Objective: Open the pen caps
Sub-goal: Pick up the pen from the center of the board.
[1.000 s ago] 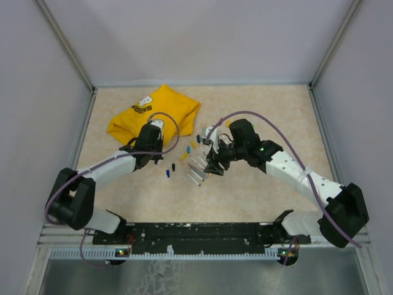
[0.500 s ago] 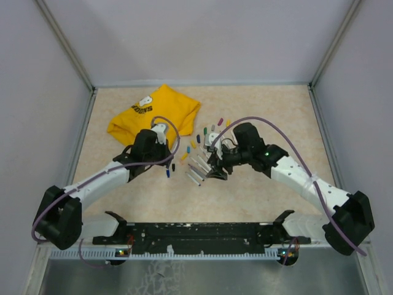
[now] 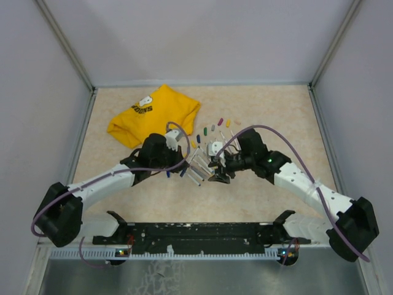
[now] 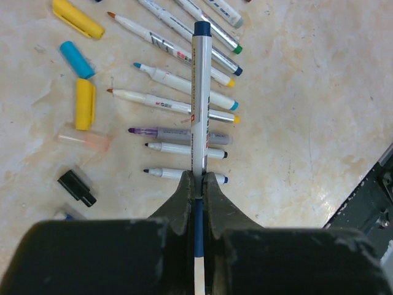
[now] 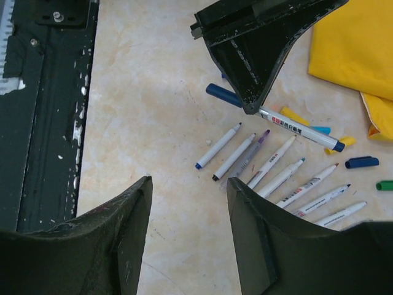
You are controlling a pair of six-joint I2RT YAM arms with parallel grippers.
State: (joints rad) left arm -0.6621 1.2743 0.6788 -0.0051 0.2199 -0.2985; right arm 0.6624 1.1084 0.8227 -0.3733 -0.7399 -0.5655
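My left gripper [image 4: 198,178] is shut on a white-barrelled pen [image 4: 201,104] with a dark blue end, held well above the table. A dark blue section of it sits between the jaws. In the right wrist view, a blue piece [image 5: 223,94] sticks out behind the left fingers [image 5: 258,55]. Several uncapped pens [image 4: 184,148] lie in a row under it. Loose pen caps lie beside them: yellow [image 4: 84,103], blue [image 4: 77,59], pink [image 4: 83,140], black [image 4: 77,187]. My right gripper [image 5: 189,184] is open over bare table, just short of the row [image 5: 288,175]. The grippers [image 3: 184,161] [image 3: 216,175] face each other.
A yellow T-shirt [image 3: 153,114] lies at the back left, just behind the left arm. More caps, green [image 3: 205,130], purple [image 3: 220,121] and yellow [image 3: 228,123], are scattered behind the pens. The black base rail [image 3: 196,232] runs along the near edge.
My left arm has swung right with its pen, over the row of pens and close to the right gripper. The right gripper has drifted nearer the front edge, and its jaws have narrowed a little.
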